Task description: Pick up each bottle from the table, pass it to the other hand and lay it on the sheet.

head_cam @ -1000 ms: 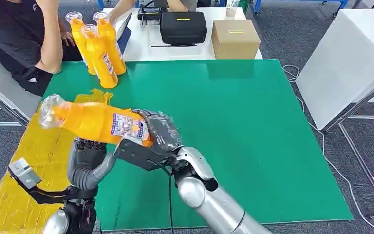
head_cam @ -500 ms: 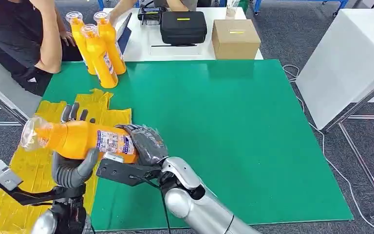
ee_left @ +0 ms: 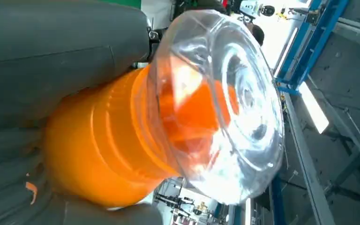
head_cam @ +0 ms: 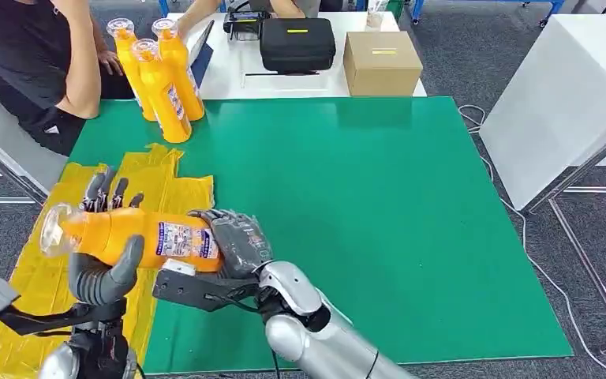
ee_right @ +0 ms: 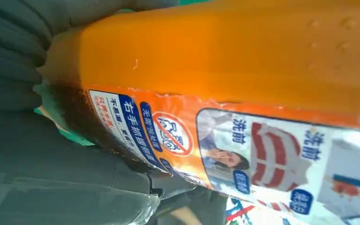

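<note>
Lower left of the frame: orange bottle [head_cam: 138,235] lying sideways above the yellow sheet [head_cam: 43,260], right hand [head_cam: 233,241] wrapped round its base, left hand [head_cam: 102,253] cupping the neck end. Close left fingers [head_cam: 99,189] firmly before loosening right.

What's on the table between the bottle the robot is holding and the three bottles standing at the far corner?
In the head view, part of the yellow sheet, then bare green table, lies between the held bottle and the three standing bottles.
</note>
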Robot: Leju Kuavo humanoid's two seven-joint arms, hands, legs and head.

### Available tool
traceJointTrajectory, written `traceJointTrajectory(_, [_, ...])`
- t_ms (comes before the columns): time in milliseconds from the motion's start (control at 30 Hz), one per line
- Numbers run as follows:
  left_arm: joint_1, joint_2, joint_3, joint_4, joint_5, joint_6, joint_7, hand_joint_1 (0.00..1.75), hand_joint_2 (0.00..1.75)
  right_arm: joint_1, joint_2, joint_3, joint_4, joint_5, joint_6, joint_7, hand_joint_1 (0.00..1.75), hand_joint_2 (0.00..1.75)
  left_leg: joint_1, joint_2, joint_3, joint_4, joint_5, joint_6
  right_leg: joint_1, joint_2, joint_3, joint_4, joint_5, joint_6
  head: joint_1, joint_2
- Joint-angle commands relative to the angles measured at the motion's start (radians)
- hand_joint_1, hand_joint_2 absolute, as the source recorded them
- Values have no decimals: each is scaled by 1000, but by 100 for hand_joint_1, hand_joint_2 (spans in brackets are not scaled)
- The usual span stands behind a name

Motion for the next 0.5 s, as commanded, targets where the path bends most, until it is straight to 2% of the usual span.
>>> traceJointTrajectory(33, [-52, -1, -21, 37, 9, -19, 30, 175, 175, -57, -22, 28, -11, 25, 26, 13, 175, 175, 1, -1, 2, 1, -1, -3, 1, -2, 3, 0, -2, -1, 0, 0])
traceJointTrajectory(500, [-56, -1, -41, 46, 45, -38, 48, 175, 175, -102, -5, 8, -9, 22, 36, 27, 175, 175, 0, 0, 1, 0, -1, -2, 0, -1, 1, 0, -1, -1, 0, 0])
